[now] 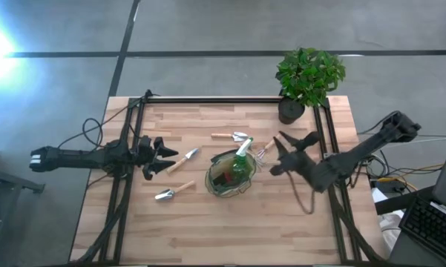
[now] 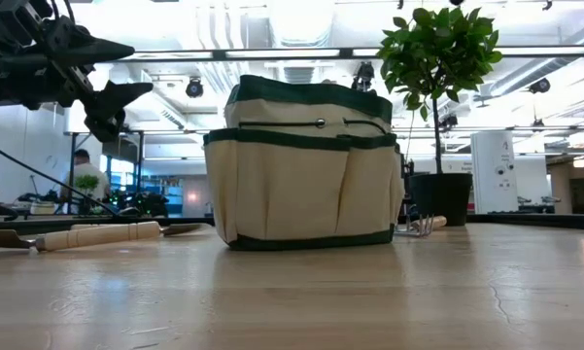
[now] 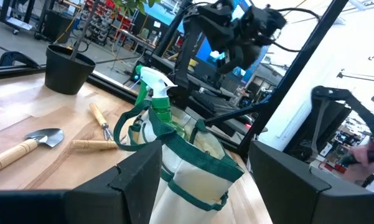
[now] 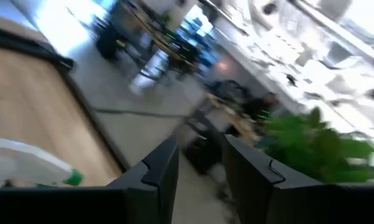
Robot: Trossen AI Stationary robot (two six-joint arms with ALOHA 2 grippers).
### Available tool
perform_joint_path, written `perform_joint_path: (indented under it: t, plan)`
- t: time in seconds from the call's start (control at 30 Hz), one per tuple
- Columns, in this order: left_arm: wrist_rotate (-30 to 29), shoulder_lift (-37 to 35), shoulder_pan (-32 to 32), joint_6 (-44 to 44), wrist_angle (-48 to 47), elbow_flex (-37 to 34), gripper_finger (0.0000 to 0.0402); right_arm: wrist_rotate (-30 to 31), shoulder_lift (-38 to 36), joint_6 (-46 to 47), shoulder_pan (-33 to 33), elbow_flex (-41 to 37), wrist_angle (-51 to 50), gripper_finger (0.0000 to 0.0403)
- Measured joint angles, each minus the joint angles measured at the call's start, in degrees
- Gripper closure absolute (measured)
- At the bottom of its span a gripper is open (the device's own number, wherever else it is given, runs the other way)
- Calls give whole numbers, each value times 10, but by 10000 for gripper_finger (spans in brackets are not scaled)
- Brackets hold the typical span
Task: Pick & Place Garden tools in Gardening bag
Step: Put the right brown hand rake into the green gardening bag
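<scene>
The gardening bag [image 1: 228, 176], beige cloth with green trim, stands upright on the table's middle; it also shows in the low view [image 2: 306, 175]. A green-and-white spray bottle [image 1: 243, 154] sticks out of its top, and something red [image 1: 223, 179] lies inside. Two wooden-handled trowels [image 1: 182, 161] [image 1: 174, 193] lie left of the bag. A third trowel [image 1: 232, 136] and a fork [image 1: 264, 150] lie beyond it. My left gripper [image 1: 171, 157] is open and empty, above the table left of the bag and pointing at it. My right gripper [image 1: 277, 153] is open and empty, raised just right of the bag.
A potted green plant [image 1: 309, 76] in a black pot [image 1: 290, 110] stands at the far right corner. A black metal frame [image 1: 208, 99] runs along the far edge and both sides. Bare wood [image 1: 230, 230] lies near the front edge.
</scene>
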Motion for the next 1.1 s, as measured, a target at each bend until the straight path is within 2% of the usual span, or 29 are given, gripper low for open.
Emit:
perform_joint_path:
  t: [0.13,0.2,0.3,0.43,0.57,0.67,0.73,1.1]
  plan:
    - [0,0,0,0,0,0,156,-189,-89,49,-11,-61,-1,297]
    - [0,0,0,0,0,0,156,-252,-128,83,-20,-80,-9,300]
    - [0,0,0,0,0,0,156,-282,-176,160,-34,-91,-66,303]
    - [0,0,0,0,0,0,156,-337,-212,285,-52,-86,-219,305]
    - [0,0,0,0,0,0,156,-430,-213,364,-79,-73,-329,305]
    - [0,0,0,0,0,0,156,-488,-194,382,-92,-73,-362,307]
    - [0,0,0,0,0,0,156,-504,-178,382,-98,-77,-364,309]
    - [0,0,0,0,0,0,156,-503,-105,374,-163,-78,-389,330]
